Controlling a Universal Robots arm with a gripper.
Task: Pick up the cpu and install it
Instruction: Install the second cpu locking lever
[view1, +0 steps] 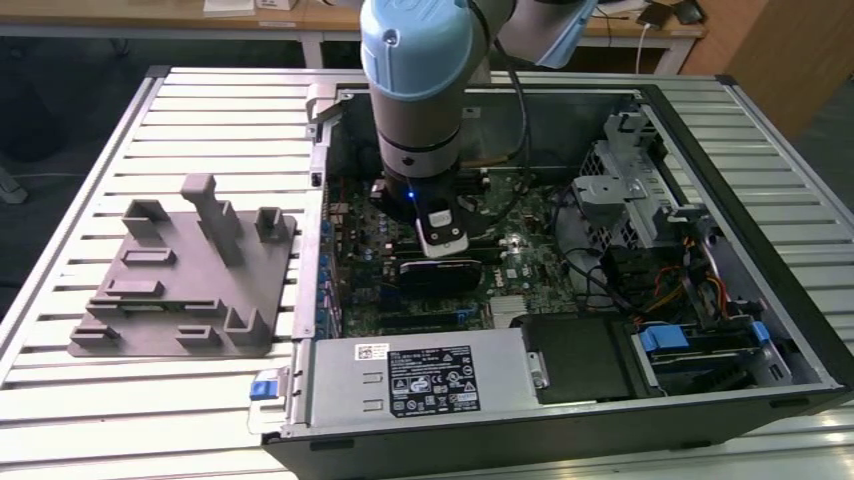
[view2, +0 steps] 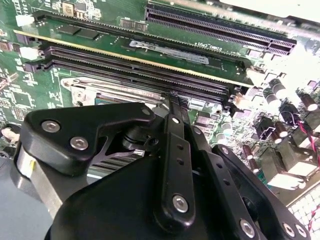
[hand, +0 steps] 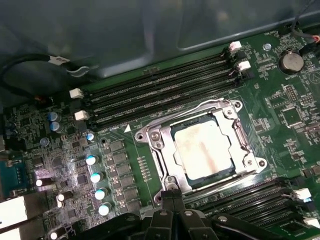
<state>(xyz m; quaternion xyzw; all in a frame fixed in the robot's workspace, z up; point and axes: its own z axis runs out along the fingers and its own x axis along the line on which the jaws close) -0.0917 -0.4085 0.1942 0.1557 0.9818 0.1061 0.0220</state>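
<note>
Arm: I see my arm (view1: 420, 90) reaching straight down into the open case (view1: 747, 330) in the exterior view, its wrist low over the board (view1: 534, 225).

Gripper: in the first wrist view my gripper (hand: 173, 196) shows as black fingers pressed together into one narrow tip, nothing between them. The tip hangs just off the socket frame's (hand: 157, 137) near corner. In the second wrist view the same black links (view2: 175, 150) run up to a closed point near the memory slots (view2: 150, 75).

Cpu: it (hand: 204, 149) lies flat in the socket frame, silver top up, with a pale smear across the lid. I'm not holding it.

Cpu heading: it is square, so I can name no long axis. Its edges sit parallel to the frame's edges and to the slot rows, and the whole square is turned at a slant in the first wrist view.

Frame: metal bracket closed around the cpu's rim on all sides I can see.

Slots: long dark rows (hand: 165, 90) on one side of the socket, more rows (hand: 260, 205) on the other.

Fixture: grey block (view1: 187, 280) on the slatted table (view1: 80, 400), at the exterior view's left, well apart from the case.
</note>
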